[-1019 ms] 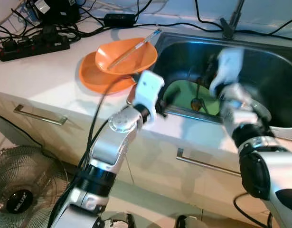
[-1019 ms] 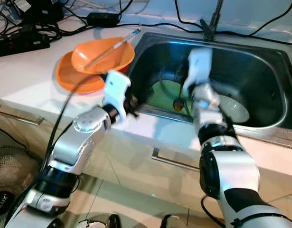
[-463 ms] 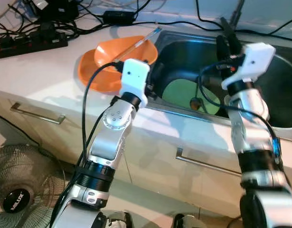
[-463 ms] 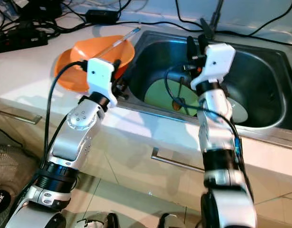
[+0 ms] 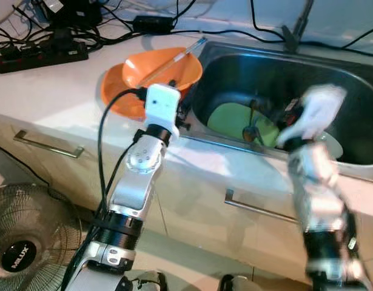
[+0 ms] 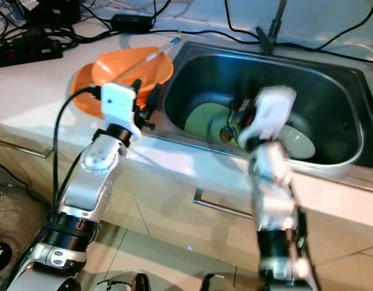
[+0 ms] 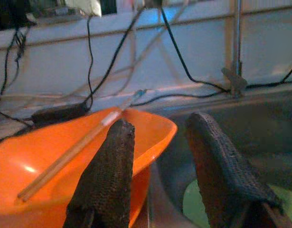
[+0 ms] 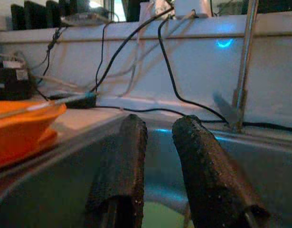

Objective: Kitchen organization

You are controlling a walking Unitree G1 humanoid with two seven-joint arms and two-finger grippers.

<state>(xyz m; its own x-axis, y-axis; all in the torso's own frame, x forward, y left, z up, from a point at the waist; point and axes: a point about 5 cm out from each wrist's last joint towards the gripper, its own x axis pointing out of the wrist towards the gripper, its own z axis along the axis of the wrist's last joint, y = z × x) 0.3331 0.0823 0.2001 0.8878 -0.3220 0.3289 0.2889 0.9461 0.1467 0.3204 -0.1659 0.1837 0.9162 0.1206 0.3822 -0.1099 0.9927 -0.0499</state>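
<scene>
1. White countertop [image 5: 65, 91] edge is the nearest thing to the stainless steel sink [image 5: 332, 73], and the robot stands before it with both silver arms raised over that front lip.
2. At the sink's left front corner the left gripper [image 7: 160, 171] hovers, its wrist bent forward; its two black fingers stand parted with nothing between them, pointing at the near rim of the stack.
3. That stack, the orange plastic bowl [image 5: 165, 71] sitting in an orange plate [image 5: 116, 94], rests on the counter just beside the sink's left rim, with a long thin chopstick-like rod [image 5: 174, 60] lying across the bowl.
4. Over the sink's front edge the right gripper [image 8: 157, 161] is blurred in the head views; in its wrist view the fingers stand a little apart, empty, aimed across the basin.
5. Inside the sink lie a round green plate [image 5: 235, 118] with a small dark spoon [image 5: 252, 130] on it and, to its right, a white bowl [image 6: 298, 142].
6. The step appears to be reaching for dishes; next, either gripper must descend and close on a rim.
7. Beyond the sink, black cables [image 5: 83, 30] and the faucet base [image 5: 292, 33] line the wall.
</scene>
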